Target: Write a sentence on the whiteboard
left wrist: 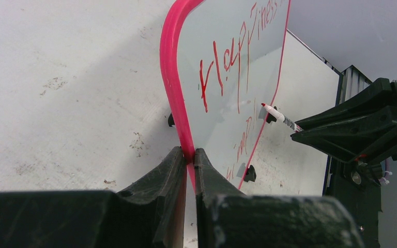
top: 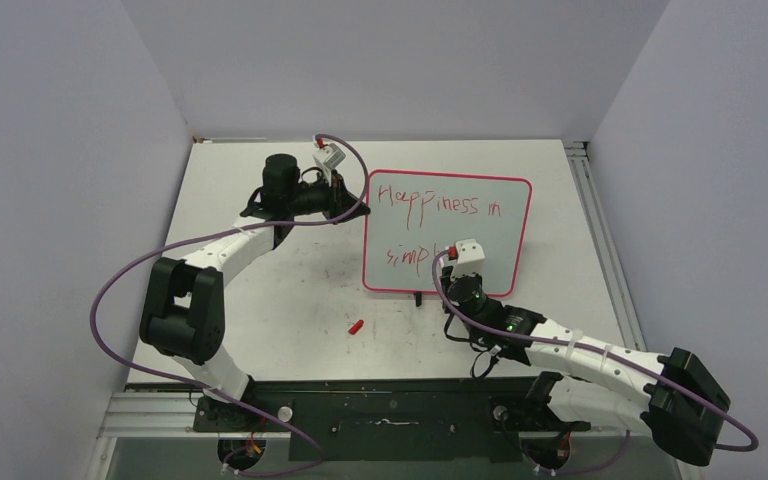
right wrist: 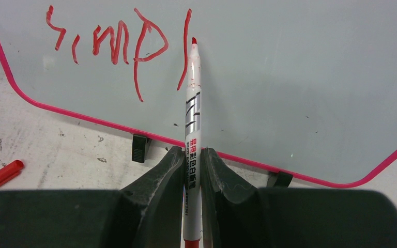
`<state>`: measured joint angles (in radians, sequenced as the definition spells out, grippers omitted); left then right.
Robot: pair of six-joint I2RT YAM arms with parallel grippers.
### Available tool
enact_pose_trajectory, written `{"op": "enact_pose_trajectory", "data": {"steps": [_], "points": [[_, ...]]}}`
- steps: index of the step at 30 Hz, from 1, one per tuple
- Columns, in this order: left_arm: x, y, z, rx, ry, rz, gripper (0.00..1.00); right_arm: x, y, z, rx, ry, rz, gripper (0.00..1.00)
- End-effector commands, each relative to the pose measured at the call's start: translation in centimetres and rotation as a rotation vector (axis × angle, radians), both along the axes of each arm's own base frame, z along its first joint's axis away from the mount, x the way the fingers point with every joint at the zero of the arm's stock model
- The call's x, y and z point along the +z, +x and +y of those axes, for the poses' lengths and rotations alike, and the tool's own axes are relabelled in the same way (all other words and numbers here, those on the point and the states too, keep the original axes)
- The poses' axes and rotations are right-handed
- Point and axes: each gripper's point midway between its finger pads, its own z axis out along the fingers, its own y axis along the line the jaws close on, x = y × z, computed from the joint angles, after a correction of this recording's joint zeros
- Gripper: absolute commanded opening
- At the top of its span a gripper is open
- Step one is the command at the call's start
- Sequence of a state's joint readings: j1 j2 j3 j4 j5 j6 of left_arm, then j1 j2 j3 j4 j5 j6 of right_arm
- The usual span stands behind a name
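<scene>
1. Fingers of my right gripper (right wrist: 191, 152) are pressed together on the marker (right wrist: 193, 98), clamped around the lower part of its white barrel. The printed label runs up between the pads.
2. Marker points away from my wrist, red tip forward over the whiteboard (right wrist: 300, 77). The tip sits just right of the top of the last stroke written. I cannot tell whether it touches the surface.
3. Second line of the sentence (right wrist: 113, 46) reads "simpl" in thin red strokes, in the board's near-left part. The first line, "Happiness in", runs across the far part in the top view.
4. My left gripper (left wrist: 188, 155) is closed on the whiteboard's pink rim, one finger on each face, at the left edge near the far-left corner.
5. Whiteboard stands at a slant on the table (top: 290, 290), right of centre, between my two arms. It rests on small black clip feet (right wrist: 140, 147); two show under the near edge.
6. A small red cap (top: 356, 326) lies on the table near the board's near-left corner, apart from both grippers.
7. Table surface around the board is scuffed with dark specks.
</scene>
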<state>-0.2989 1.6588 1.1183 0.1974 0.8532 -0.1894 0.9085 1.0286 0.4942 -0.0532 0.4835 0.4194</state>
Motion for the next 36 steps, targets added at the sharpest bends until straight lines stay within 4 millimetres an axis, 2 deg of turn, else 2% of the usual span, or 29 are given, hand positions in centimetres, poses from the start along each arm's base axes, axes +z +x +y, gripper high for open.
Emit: {"op": "enact_pose_trajectory", "data": {"steps": [1, 15, 22, 24, 31, 36], "points": [[4.0, -0.2, -0.1, -0.031, -0.041, -0.120, 0.00, 2.0, 1.3, 0.2, -0.033, 0.033, -0.058, 0.05], [4.2, -0.2, 0.0, -0.031, -0.042, -0.124, 0.00, 0.7, 1.9, 0.1, -0.037, 0.027, -0.036, 0.05], [4.2, -0.3, 0.0, -0.031, -0.043, -0.124, 0.00, 3.2, 1.3, -0.7, -0.039, 0.079, -0.094, 0.05], [4.2, -0.3, 0.0, -0.031, -0.043, -0.125, 0.00, 3.3, 1.0, -1.4, -0.055, 0.072, -0.091, 0.05], [4.1, -0.3, 0.0, -0.030, -0.042, -0.123, 0.00, 0.9, 0.4, -2.1, -0.088, 0.048, -0.026, 0.05], [4.2, -0.3, -0.1, -0.031, -0.042, -0.123, 0.00, 0.2, 0.1, -2.2, -0.094, 0.054, -0.006, 0.05]]}}
